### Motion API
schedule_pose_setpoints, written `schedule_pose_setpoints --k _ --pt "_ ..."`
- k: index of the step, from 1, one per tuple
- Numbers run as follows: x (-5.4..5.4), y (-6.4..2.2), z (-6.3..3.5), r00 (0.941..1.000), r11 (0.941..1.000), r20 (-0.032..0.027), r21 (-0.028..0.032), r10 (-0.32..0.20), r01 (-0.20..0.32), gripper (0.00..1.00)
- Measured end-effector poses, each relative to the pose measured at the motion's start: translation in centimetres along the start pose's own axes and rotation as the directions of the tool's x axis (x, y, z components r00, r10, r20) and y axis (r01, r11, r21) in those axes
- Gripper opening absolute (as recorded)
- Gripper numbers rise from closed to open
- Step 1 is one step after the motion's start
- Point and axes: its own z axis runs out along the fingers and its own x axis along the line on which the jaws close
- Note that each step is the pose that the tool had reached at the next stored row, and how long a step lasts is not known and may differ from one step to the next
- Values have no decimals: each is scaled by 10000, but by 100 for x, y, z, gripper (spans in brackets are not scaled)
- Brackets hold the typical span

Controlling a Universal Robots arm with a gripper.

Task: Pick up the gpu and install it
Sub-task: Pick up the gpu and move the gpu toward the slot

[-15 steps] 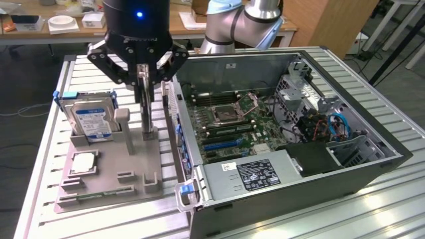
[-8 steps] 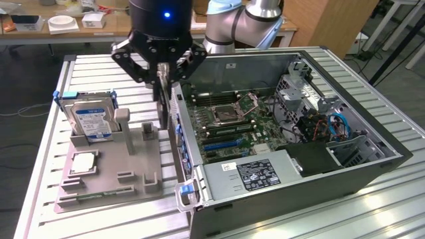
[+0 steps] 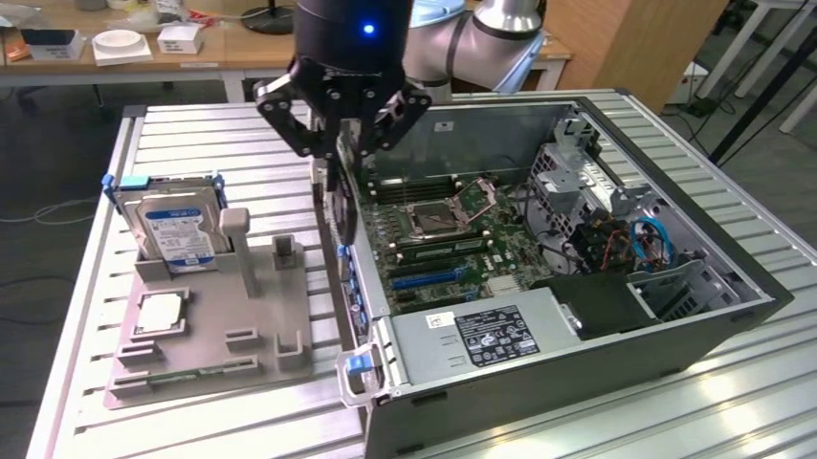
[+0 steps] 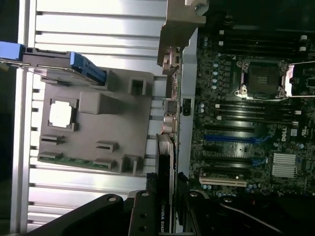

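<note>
exterior: high, angled down, whole table (image 3: pixel 191 134) | wrist: straight down, close | shared: motherboard (image 3: pixel 422 251) (image 4: pixel 236 123)

1. A slatted metal bench (image 3: pixel 205 129) carries everything.
2. A grey holder (image 3: pixel 275 320) lies on the bench at the exterior view's left, just beside the case.
3. A hard drive (image 3: pixel 176 234) with a blue-and-white label stands upright at the holder's far end, between blue clips (image 3: pixel 124 182).
4. A silver chip (image 3: pixel 159 313) lies flat in a square recess of the holder.
5. A green memory stick (image 3: pixel 179 375) lies along the holder's near edge.
6. An open case (image 3: pixel 664 344) lies on its side, showing the motherboard (image 3: pixel 434 239), its empty socket (image 3: pixel 434 218), a labelled power supply (image 3: pixel 492 335) and blue cables (image 3: pixel 651 239).
7. White boxes (image 3: pixel 121 43) sit on a table behind.
</note>
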Motion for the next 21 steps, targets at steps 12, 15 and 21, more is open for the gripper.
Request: schedule_pose_setpoints --k 12,15,21 --pt "-381 -17 -17 9996 9996 -12 11 -288 288 26" --pt "-475 -22 -21 9993 9993 -14 12 -361 361 26" --pt "-665 -30 -30 9987 9988 -20 15 -499 499 26"
